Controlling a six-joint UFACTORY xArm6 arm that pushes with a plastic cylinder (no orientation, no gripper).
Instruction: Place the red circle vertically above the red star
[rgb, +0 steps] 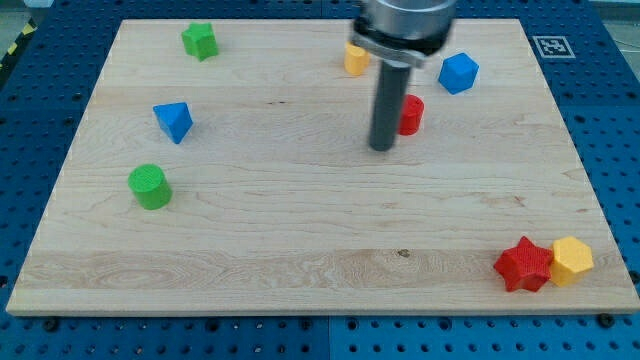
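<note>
The red circle (411, 114) stands on the wooden board in the upper middle-right, partly hidden by the rod. My tip (382, 147) rests on the board just to the left of and slightly below the red circle, close to it; I cannot tell if they touch. The red star (523, 264) lies near the bottom right corner, far below and to the right of the red circle.
A yellow hexagon (572, 260) touches the red star's right side. A blue cube (458, 72) and a yellow block (356, 58) lie near the top. A green star (200, 40), a blue triangle (174, 121) and a green circle (150, 186) lie at the left.
</note>
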